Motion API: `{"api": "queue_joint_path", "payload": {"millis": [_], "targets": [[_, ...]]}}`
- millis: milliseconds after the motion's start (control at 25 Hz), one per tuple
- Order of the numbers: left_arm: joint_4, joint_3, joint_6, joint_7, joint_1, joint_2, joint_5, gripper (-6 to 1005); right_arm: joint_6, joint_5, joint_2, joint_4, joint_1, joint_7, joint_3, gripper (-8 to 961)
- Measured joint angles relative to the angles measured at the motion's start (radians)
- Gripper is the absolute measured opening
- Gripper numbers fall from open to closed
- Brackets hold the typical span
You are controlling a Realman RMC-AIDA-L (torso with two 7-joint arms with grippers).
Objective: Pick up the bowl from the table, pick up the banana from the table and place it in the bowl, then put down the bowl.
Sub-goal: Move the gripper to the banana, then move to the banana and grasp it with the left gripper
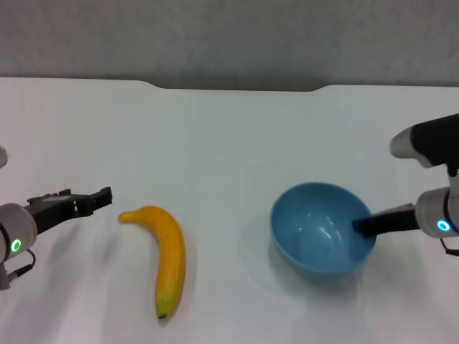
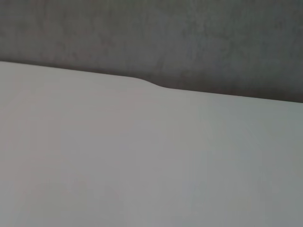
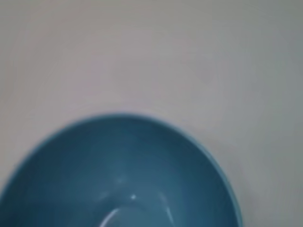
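Head view: bowl (image 1: 320, 228) sits on the white tabletop (image 1: 229, 143), tipped a bit toward the robot's left, w/ banana (image 1: 166, 256) well apart on the bowl's left side, lying flat, stem end away from the bowl. Right gripper (image 1: 366, 226) is at the bowl's right rim; one dark finger reaches over the rim into the bowl, so likely pinching the wall, but I can't tell if the fingers are pressed tight. Right wrist view shows the bowl's blue inside, close up, and white tabletop. Left gripper (image 1: 100, 198) hovers beyond the banana, on the side away from the bowl, fingers' gap not readable. Step in hand looks like the bowl pickup: seat the rim deep btwn the fingers, squeeze firm, lift level so the glossy wall doesn't slip
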Motion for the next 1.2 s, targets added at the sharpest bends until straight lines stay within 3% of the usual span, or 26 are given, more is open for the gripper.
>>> {"api": "queue_joint_path", "payload": {"millis": [520,680,880,1200], "targets": [[-0.053,0.016,-0.034,0.035,0.011,-0.002,-0.015,859,-0.040,0.002,-0.001,0.232,-0.148,-0.001,-0.014,39],[-0.074,-0.002,-0.138,0.013,-0.006,0.000,-0.013,863,-0.064,0.000,-0.002,0.320,-0.204,-0.001,-0.014,39],[-0.088,-0.035,-0.293,-0.167,-0.066,0.006,0.133,869,-0.070,-0.004,-0.002,0.335,-0.214,-0.001,-0.014,39],[-0.090,-0.022,-0.375,-0.347,-0.126,0.003,0.290,876,-0.082,-0.004,-0.002,0.332,-0.214,-0.001,-0.015,39]]}}
